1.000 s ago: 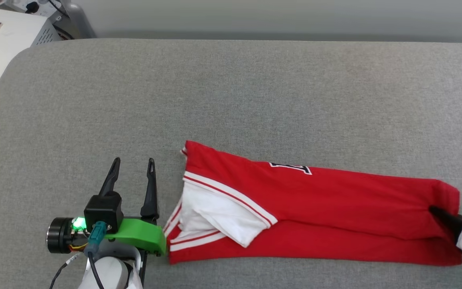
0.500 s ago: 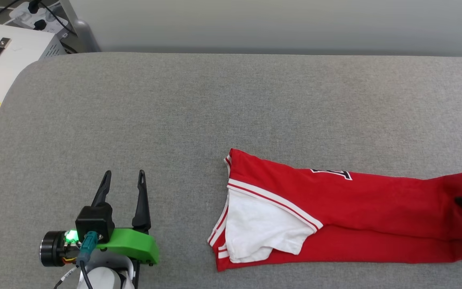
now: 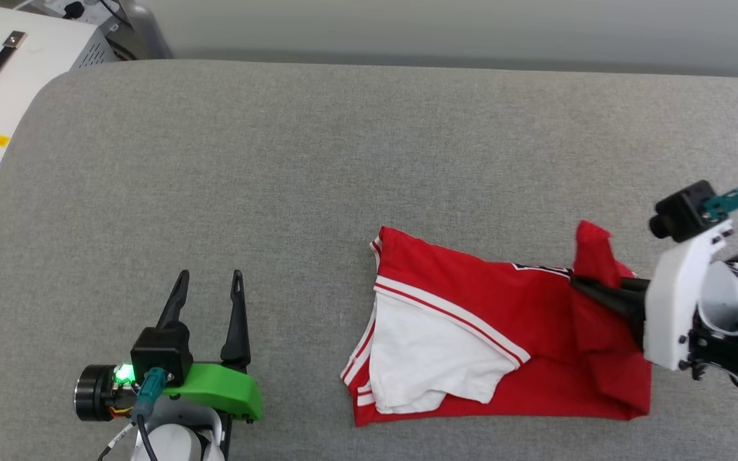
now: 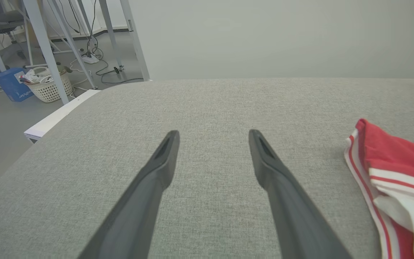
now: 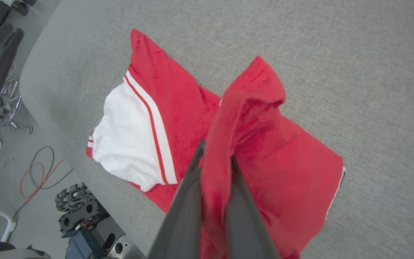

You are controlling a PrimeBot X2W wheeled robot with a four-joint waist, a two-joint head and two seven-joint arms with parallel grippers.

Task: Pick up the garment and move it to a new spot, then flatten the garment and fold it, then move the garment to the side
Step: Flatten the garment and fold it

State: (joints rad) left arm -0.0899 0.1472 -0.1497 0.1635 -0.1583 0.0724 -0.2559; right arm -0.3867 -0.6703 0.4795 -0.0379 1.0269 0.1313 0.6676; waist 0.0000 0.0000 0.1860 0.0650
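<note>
**Red end raised for the fold**

My right gripper [image 3: 577, 282] pinches the red end of the garment [image 3: 471, 320], raised over the rest so it can lie down as a fold. The shirt rests on the grey surface [image 3: 279, 160], near my edge. My left gripper [image 3: 210, 276] stands wide, clear of the cloth

A fold of the garment [image 3: 465, 282] half-hides its numerals [image 3: 539, 267].

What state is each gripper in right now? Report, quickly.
Left gripper: open, empty, over the grey surface beside the garment.
Right gripper: closed on the garment's red end, holding it above the rest.
</note>
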